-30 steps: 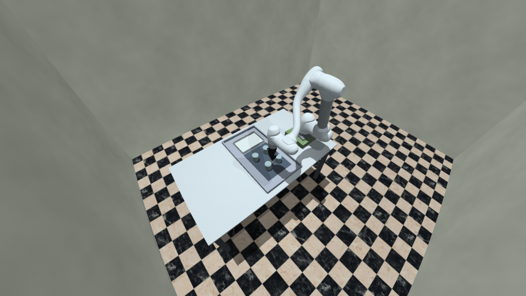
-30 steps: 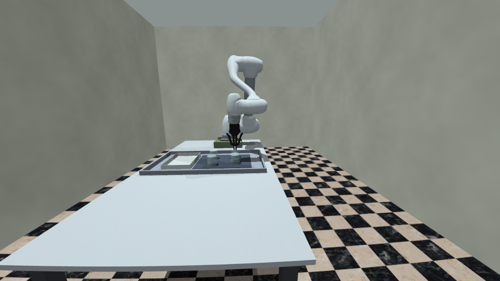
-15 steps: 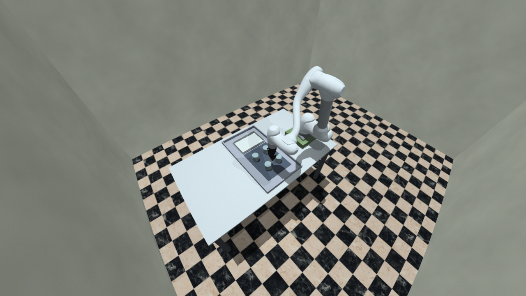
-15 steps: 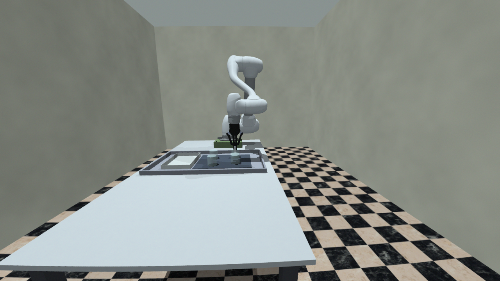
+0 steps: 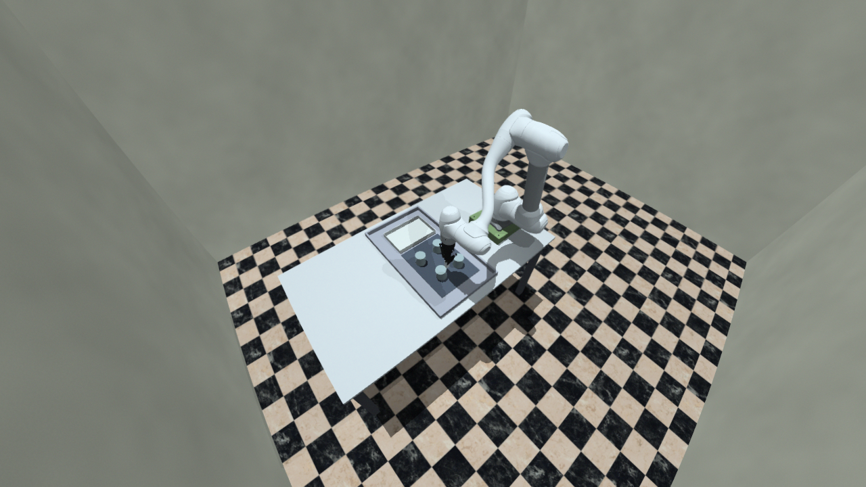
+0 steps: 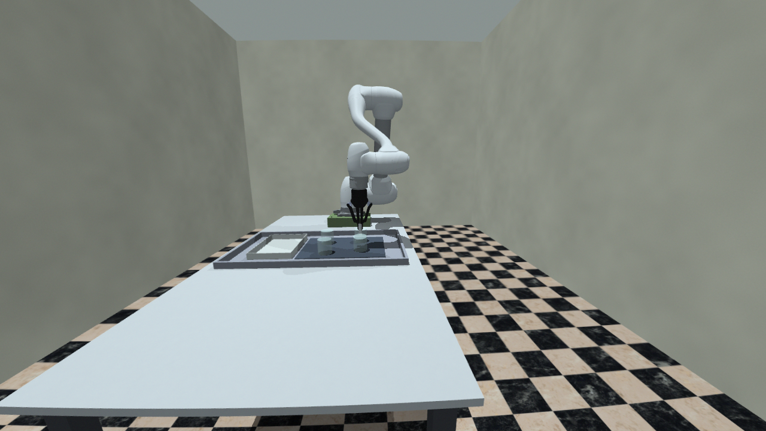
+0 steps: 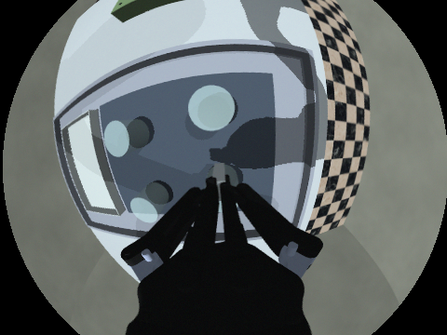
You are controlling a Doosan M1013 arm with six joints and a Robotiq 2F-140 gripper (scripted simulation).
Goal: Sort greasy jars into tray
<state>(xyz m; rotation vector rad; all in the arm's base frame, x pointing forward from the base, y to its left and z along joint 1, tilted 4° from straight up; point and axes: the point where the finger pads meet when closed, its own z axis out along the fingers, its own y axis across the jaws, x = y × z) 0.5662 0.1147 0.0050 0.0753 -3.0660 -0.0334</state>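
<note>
So going left to right in your exterior view: the tray point(image 6: 276, 247) sits at the left end, no jar in it, right beside the dark drying mat point(image 6: 374, 249). You've got all four jars on the mat, mouth down; from the top they're at point(image 5: 421, 260), point(image 5: 437, 244), point(image 5: 441, 273) and point(image 5: 459, 260). Your gripper point(image 6: 359, 225) hangs with its tips between the two right-hand jars point(image 6: 360, 241), fingers pinched fully together with nothing between them. Can't tell if the tips actually touch either jar.
</note>
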